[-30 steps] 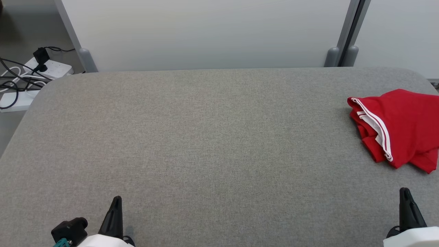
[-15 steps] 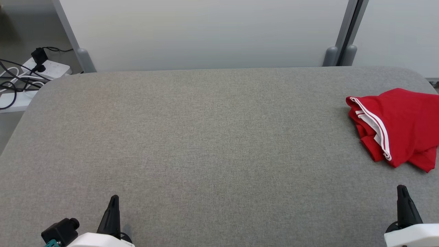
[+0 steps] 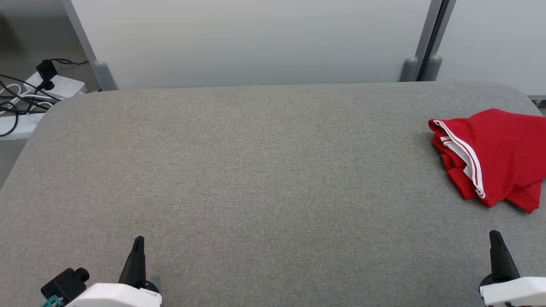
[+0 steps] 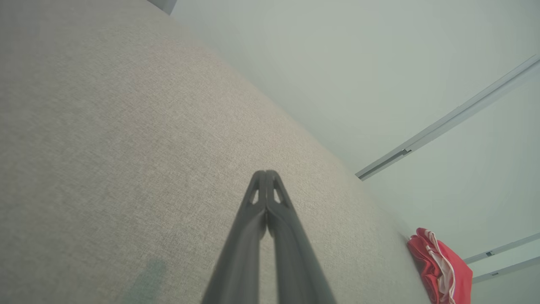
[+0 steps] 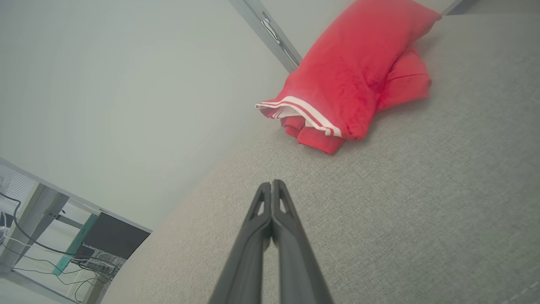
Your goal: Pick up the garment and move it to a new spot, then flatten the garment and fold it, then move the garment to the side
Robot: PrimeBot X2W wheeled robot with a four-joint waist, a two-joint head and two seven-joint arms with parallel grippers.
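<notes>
The left gripper (image 3: 137, 244) sits over the near edge of a grey fabric-covered table (image 3: 256, 179). Its two long dark fingers are pressed together into one narrow point and pinch nothing. They rise from a white wrist housing (image 3: 115, 296), and a small black camera block (image 3: 64, 286) sits just to the outer left of the fingers.

The right gripper (image 3: 495, 238) sits at the same near edge, well apart from the left one. Its fingers are also pressed tight along their length, with nothing between them. Its own wrist camera shows the tips meeting over bare grey cloth.

The stretch of table ahead of the left gripper is plain woven fabric.

The garment (image 3: 499, 153) lies ahead of the right gripper, clear of its fingertips and not touching them. It is bright red, folded into a loose, layered bundle on the table. A hem with white stripes runs along the side that faces the left gripper, and a bit of white lining shows beneath it. From the left gripper it lies far off to the right and further away, near the table's far right corner.

Beyond the table's far edge, ahead of both grippers, stands a pale partition wall (image 3: 256, 42) with grey upright posts (image 3: 420, 47). Far ahead of the left gripper and off to its left, past the table's corner, a white power strip (image 3: 64, 84) lies on the floor with black cables (image 3: 13, 106) trailing from it.
</notes>
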